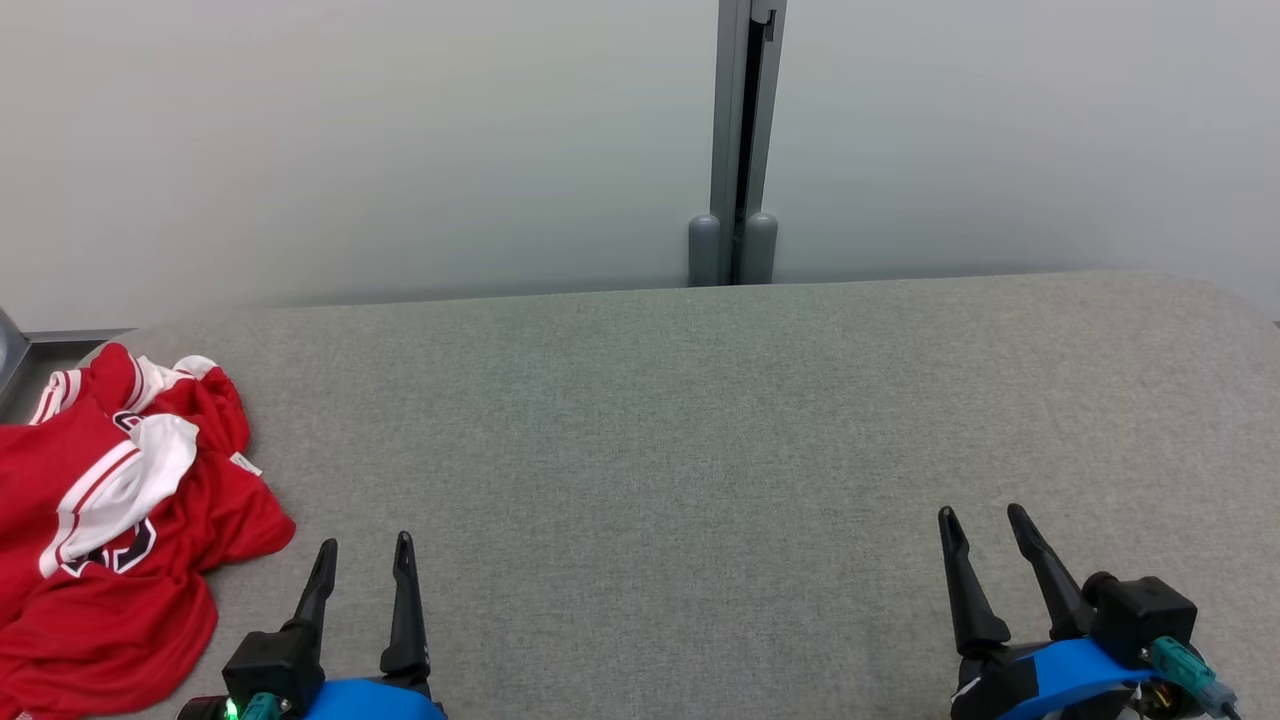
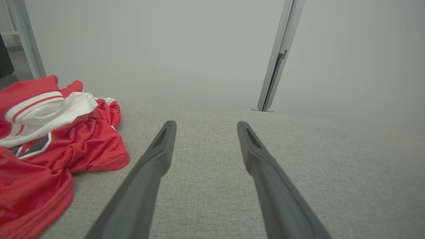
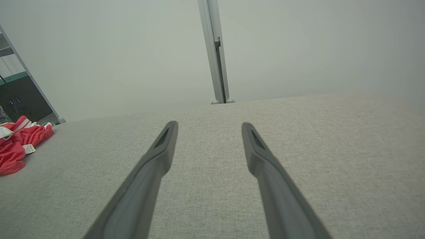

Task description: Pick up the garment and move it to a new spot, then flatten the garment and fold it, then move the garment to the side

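Bunched up at the left end of the grey tabletop (image 1: 700, 420): a red jersey (image 1: 130, 520), with white striped trim and a dark number, in a slick knit rumpled into soft folds. Not yet picked up. Just beside it, low at the near edge: left hand (image 1: 365, 542), fingers spread, empty, and probably the one to reach, being closest. Well apart on the other side: right hand (image 1: 980, 512), likewise spread wide, holding nothing. Between them, coarse woven cloth, room for laying flat. Behind, a smooth pale wall and a metal post (image 1: 742, 130).
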Robot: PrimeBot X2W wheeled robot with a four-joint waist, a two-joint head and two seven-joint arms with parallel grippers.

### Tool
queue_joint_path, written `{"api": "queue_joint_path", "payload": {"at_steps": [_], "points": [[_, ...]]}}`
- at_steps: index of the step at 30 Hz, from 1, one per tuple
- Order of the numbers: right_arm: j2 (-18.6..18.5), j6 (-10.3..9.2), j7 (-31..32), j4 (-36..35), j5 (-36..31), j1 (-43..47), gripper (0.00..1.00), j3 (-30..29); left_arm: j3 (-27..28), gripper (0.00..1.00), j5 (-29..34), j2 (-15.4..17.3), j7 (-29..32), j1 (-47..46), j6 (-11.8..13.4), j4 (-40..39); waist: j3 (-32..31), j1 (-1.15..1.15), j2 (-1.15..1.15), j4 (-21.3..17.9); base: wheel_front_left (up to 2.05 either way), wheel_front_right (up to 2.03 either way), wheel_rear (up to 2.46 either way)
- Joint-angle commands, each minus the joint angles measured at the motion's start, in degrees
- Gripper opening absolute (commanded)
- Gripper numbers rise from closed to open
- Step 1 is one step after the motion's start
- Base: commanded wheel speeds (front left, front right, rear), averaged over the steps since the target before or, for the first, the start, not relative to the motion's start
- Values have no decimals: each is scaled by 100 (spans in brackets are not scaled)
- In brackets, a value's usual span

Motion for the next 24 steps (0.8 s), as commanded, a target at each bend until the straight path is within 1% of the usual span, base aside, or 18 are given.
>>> {"api": "queue_joint_path", "payload": {"at_steps": [1, 4, 18, 21, 24], "points": [[-43, 14, -38, 10, -106, 53, 100, 5, -18, 100, 101, 11, -41, 47, 20, 23, -4, 0, 0, -2, 0, 0, 0], [-44, 14, -42, 23, -216, 51, 100, 6, -43, 100, 188, 12, -76, 36, 35, 79, -16, 0, 0, -9, 0, 0, 0], [-42, 14, -23, 10, -119, 94, 100, 10, -42, 100, 84, 24, -71, 8, 18, 175, -38, 0, 0, -21, 0, 0, 0], [-41, 15, -30, -16, -113, 125, 100, -10, -46, 100, 79, 30, -71, -11, 10, 160, -30, 0, 0, 42, 0, 0, 0], [-40, 14, -34, -42, -136, 154, 100, -56, -42, 100, 87, 33, -71, -45, 25, 110, -19, 0, 0, 203, 0, 0, 0]]}}
